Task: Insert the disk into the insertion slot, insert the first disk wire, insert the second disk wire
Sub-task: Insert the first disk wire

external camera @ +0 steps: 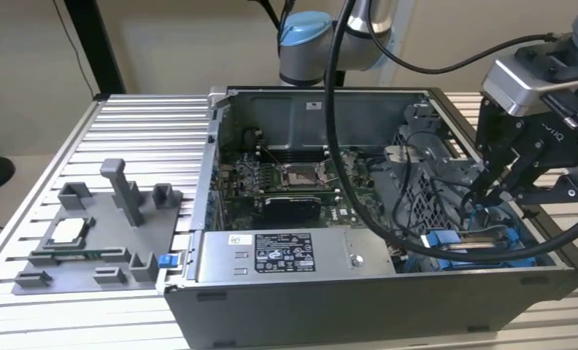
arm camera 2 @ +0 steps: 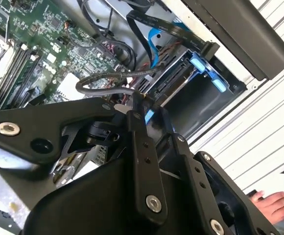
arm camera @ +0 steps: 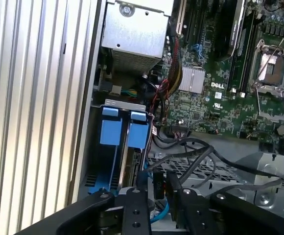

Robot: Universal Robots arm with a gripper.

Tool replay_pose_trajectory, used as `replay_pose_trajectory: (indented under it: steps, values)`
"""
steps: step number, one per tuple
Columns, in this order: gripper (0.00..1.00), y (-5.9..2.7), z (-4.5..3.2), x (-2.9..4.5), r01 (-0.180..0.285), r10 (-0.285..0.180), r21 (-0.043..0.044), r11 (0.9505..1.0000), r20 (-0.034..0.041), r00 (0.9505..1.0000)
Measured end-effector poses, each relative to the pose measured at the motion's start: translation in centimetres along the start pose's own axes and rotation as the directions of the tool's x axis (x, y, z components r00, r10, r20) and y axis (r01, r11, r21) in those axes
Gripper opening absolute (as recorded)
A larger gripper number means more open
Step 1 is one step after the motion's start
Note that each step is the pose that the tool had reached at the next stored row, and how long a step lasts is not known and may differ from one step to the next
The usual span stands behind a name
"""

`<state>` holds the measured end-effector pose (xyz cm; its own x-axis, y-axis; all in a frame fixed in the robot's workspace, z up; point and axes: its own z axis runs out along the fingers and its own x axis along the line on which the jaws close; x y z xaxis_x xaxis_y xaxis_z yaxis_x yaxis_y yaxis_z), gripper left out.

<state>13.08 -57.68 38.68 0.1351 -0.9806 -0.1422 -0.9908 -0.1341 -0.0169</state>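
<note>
Jaws look pinched shut on a small black plug [arm camera: 159, 188] with a blue wire [arm camera: 160, 214] on it. You can see this in both wrist views, where the black gripper [arm camera: 156, 183] comes to a point just over the blue rails. In the exterior view the gripper [external camera: 486, 198] reaches down into the open computer case [external camera: 367, 306] at the exterior view's right.

The disk [arm camera: 126, 161] sits down inside the insertion slot [external camera: 522, 259], with its blue frame around it. The slot is in the front corner of the case, and the plug is held just above the disk's end.

Black wires [arm camera 2: 107, 81] loop close by the gripper. Next to them lies the big green board [external camera: 289, 182] in the middle of the case. A grey power box [external camera: 269, 255] with a white sticker lies along the front of the case.

The case stands on a table [external camera: 133, 124] made of silver bars. A grey tray [external camera: 85, 240] with small parts lies on the table at the exterior view's left, well apart from the gripper. In the second wrist view a person's hand [arm camera 2: 274, 203] shows at the edge, beside the table.
</note>
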Motion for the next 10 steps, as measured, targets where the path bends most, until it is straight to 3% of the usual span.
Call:
replay_pose_trajectory:
  steps: [1, 6, 10]
  values:
    - [0.0, 0.01, 0.03, 0.01, 0.001, -0.001, 0.0019, 1.0, 0.0045, 1.0]
    - [0.0, 0.03, 0.16, 0.15, 0.002, -0.003, 0.009, 1.0, 0.0296, 0.9996]
    - [0.0, 0.05, 0.26, 0.31, 0.003, -0.004, 0.0101, 0.9999, 0.0364, 0.9993]
